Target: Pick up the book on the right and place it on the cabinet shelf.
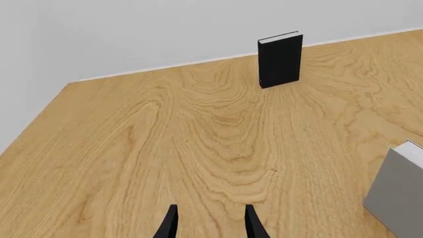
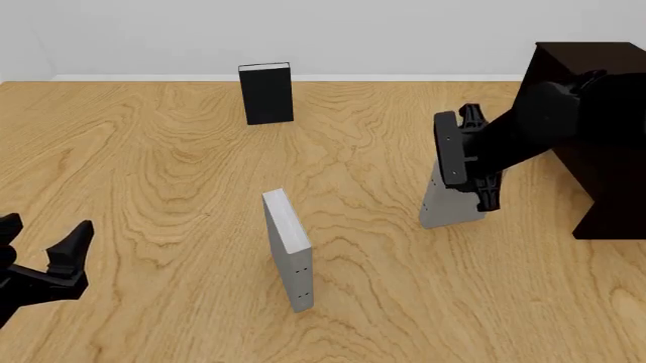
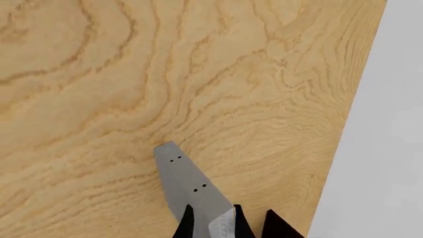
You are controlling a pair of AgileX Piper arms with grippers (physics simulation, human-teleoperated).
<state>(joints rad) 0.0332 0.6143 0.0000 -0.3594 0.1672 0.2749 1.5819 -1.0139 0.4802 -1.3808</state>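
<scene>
The left hand (image 2: 41, 253) hovers low over the wooden surface (image 2: 151, 174) with its fingers spread, holding nothing. Past the black book (image 2: 266, 93) and the slimmer grey book (image 2: 287, 249), the right hand (image 2: 459, 159) is clamped on the book (image 2: 444, 204), upright beside the cabinet (image 2: 606, 151).

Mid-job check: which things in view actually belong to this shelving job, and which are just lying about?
Belongs to the job:
- the book, standing at right, clamped by the right gripper
- the cabinet, dark, at far right; its shelf isn't visible

Just lying about:
- the black book, upright at the far edge
- the middle grey book
- the left gripper, open and idle
</scene>
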